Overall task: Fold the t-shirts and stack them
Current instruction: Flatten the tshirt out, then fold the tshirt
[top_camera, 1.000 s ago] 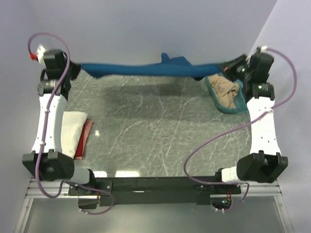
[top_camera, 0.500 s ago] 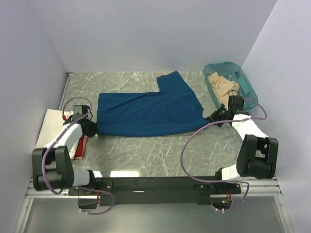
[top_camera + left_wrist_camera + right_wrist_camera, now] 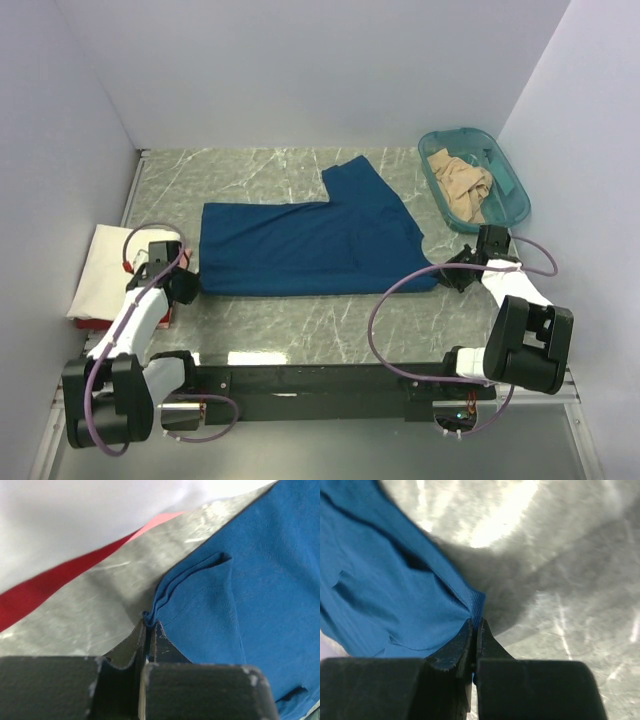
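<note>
1. Looking down from the top camera, you have the navy t-shirt (image 3: 310,245) spread flat across the middle of the bench (image 3: 300,330), with one sleeve pointing to the far side. The left gripper (image 3: 186,284) sits at its near left corner and the right gripper (image 3: 447,276) at its near right corner. The cream t-shirt (image 3: 100,275) lies folded at the left edge over a red item (image 3: 172,308), possibly a board. The tan t-shirt (image 3: 460,185) is crumpled in the teal tub (image 3: 515,195).
2. From the left wrist, your jaws are clenched on a bunched hem corner of the navy cloth.
3. From the right wrist, the jaws pinch the opposite corner, fully closed on the fabric.
4. Treat this shirt as light, limp and quick to wrinkle. I judge the hems and corners to be your surest holds.
</note>
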You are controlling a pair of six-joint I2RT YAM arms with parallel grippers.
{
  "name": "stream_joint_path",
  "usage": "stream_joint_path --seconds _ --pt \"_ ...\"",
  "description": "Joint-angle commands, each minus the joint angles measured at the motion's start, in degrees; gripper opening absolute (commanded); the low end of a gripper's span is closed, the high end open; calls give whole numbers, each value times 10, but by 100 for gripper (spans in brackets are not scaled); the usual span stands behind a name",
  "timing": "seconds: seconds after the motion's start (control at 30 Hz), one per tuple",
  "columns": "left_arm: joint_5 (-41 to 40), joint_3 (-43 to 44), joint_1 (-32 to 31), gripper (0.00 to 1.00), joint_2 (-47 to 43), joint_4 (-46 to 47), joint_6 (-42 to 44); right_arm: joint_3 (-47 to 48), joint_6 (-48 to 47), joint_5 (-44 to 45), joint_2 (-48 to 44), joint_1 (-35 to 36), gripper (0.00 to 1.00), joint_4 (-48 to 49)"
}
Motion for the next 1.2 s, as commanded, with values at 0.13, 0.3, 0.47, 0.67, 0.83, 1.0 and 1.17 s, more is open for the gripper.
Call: stream_joint_path --seconds 0.13,0.3,0.47,0.67,0.83,1.0,1.17 --pt "-38 -36 3 15 -74 -39 -25 -28 -26 6 -31 -33 0 -9" --pt "-44 -23 3 47 -113 -71 -26 -25 -45 -2 -53 -40 35 -24" --pt "-58 31 4 65 -143 -90 -9 -4 -39 11 -86 -38 81 -40" --pt "-63 119 3 64 -73 -60 16 50 -19 43 -115 15 85 -25" --pt "-93 209 -6 56 29 -37 13 162 -11 134 -59 154 85 -36" --pt "-121 322 -22 48 180 -21 18 264 -39 125 36 207 76 6" --pt "-147 443 -48 39 348 -45 16 410 -81 146 175 238 70 14"
